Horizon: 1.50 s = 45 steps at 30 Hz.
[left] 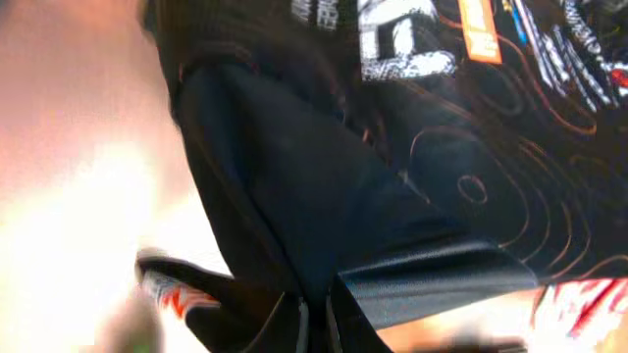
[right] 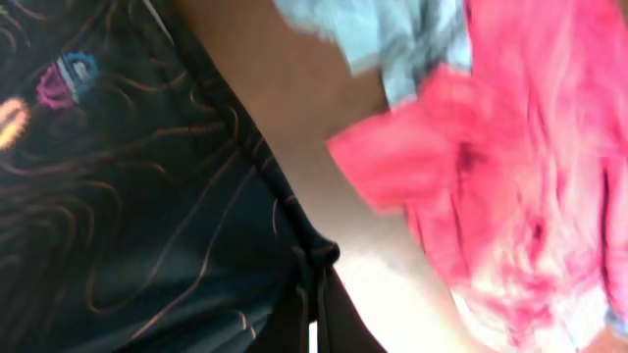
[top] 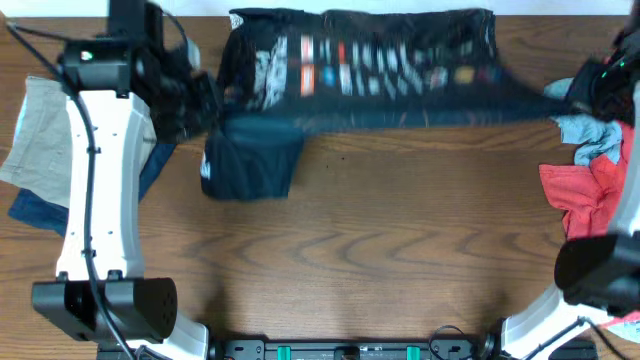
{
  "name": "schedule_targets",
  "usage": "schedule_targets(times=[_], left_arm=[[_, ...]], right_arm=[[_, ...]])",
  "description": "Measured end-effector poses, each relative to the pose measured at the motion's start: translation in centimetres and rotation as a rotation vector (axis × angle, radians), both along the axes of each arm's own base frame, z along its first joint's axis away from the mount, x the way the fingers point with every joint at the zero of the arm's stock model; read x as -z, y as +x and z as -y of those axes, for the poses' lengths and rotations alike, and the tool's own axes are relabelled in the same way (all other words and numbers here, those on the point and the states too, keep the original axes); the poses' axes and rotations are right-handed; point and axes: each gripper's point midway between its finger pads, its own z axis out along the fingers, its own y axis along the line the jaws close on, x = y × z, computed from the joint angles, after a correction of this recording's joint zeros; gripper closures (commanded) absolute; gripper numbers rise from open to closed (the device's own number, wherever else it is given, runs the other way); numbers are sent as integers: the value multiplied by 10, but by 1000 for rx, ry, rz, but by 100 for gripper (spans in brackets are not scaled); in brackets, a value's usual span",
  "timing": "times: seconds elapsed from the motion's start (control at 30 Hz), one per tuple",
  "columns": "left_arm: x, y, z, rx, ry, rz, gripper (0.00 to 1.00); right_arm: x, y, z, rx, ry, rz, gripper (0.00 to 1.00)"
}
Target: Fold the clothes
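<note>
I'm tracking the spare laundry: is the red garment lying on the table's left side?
No, the red garment lies at the right edge, while the beige garment is on the left.

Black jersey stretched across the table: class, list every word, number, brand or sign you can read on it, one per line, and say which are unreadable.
No text here can be read with certainty.
Overhead: rows of white, orange and red logos on the black jersey: too blurred.
Left wrist: white logo and orange patch: smeared, unreadable.
Right wrist: pink and blue badge: no legible letters.
</note>
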Motion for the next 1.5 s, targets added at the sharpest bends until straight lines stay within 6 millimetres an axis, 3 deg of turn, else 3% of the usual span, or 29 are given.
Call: schedule_targets(times=[0.3,0.5,0.67,0.93,1.03,1.17,1.33,1.5], left_arm=[[90,-80,3,62,4,-387,94],[124,-118,3,92,5,-514,94],[125,-146,2,94,11,-520,94],[100,-184,2,82,16,-389,94],[91,-182,2,68,20,-301,94],[85,-160,2,52,21,-158,94],[85,-115,3,10,17,2,94],[90,-75,3,-29,10,96,93]], right_arm=[[62,-57,-8,21,90,-325,99],[114,-92,-20,23,136,-452,99],[130,-126,-30,34,153,-454,99],[109,-163,-20,131,144,-344,99],[99,-162,-17,145,129,-283,99],[92,-149,-18,135,131,-191,99],[94,-126,-19,103,136,-103,99],[96,-90,-21,53,124,6,99]])
